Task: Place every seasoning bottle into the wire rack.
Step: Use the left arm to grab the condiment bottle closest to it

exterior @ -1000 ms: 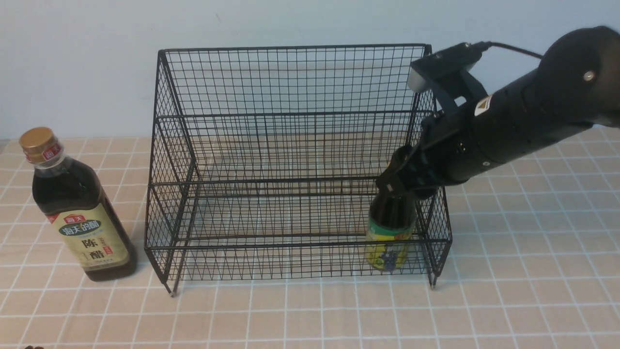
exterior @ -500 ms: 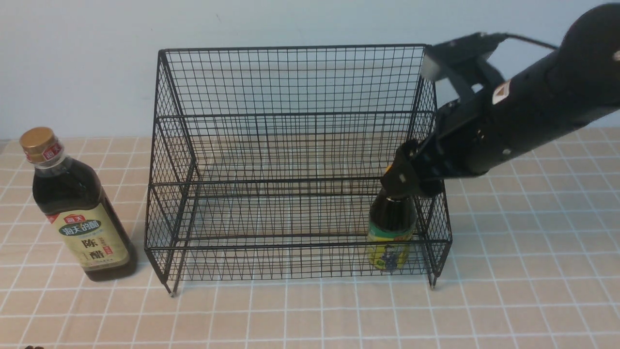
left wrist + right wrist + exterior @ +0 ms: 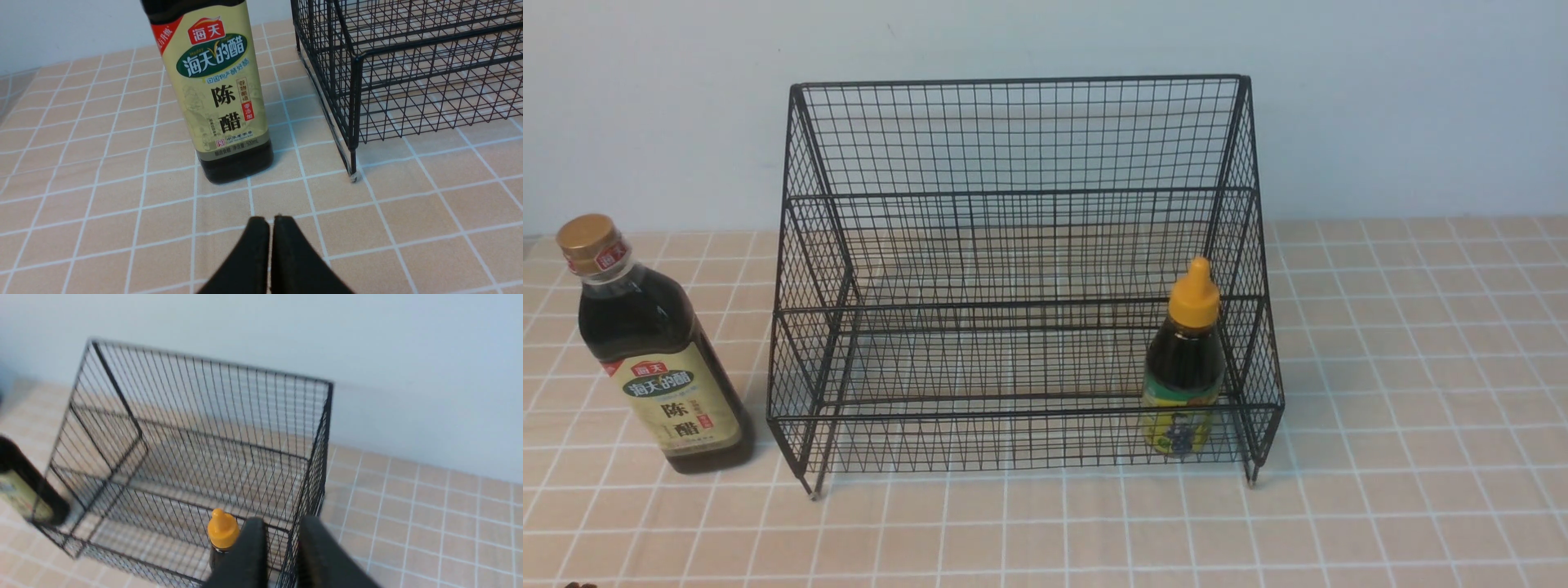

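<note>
Short orange-capped dark-liquid bottle [image 3: 1183, 367] stands released in black wire-mesh rack [image 3: 1013, 193]; right gripper [image 3: 281, 522] withdrawn, slightly parted, empty; left gripper [image 3: 269, 219] closed.

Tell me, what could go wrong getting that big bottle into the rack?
The tall bottle stands close beside the wire rack, so the left gripper, now shut, could bump its mesh while grasping. The bottle looks tall and heavy: it might slip, or catch the front rail going in.
</note>
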Motion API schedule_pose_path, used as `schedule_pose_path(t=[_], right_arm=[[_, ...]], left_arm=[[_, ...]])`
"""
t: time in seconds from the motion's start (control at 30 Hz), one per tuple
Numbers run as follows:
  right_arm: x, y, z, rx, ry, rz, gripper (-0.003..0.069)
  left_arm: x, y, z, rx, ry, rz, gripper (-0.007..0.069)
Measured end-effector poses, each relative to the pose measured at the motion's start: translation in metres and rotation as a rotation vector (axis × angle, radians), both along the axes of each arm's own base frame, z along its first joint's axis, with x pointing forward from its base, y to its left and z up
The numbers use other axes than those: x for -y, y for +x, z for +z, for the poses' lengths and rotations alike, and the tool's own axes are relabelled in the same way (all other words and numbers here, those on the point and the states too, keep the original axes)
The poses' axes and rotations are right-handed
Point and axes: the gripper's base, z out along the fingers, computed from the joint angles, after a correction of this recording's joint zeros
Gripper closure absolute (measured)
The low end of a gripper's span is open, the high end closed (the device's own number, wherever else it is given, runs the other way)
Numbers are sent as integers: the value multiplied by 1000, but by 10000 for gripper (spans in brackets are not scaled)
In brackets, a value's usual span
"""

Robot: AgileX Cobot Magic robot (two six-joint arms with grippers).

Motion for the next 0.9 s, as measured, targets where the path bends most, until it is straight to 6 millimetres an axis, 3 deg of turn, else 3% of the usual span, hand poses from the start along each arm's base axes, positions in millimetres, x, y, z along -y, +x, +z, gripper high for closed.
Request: schedule_pose_path(t=[0.17, 0.4, 0.57, 0.9], right_arm=[[26, -53, -37, 173, 94, -19, 670], [32, -81, -99, 238, 255, 37, 671], [32, -88, -130, 204, 296, 57, 671], [33, -81, -152, 331, 156, 47, 671]], left_arm=[[0, 0, 0, 0, 0, 0, 631], [0, 0, 0, 0, 0, 0, 631], [0, 0, 0, 0, 0, 0, 631], [0, 0, 0, 0, 0, 0, 631]])
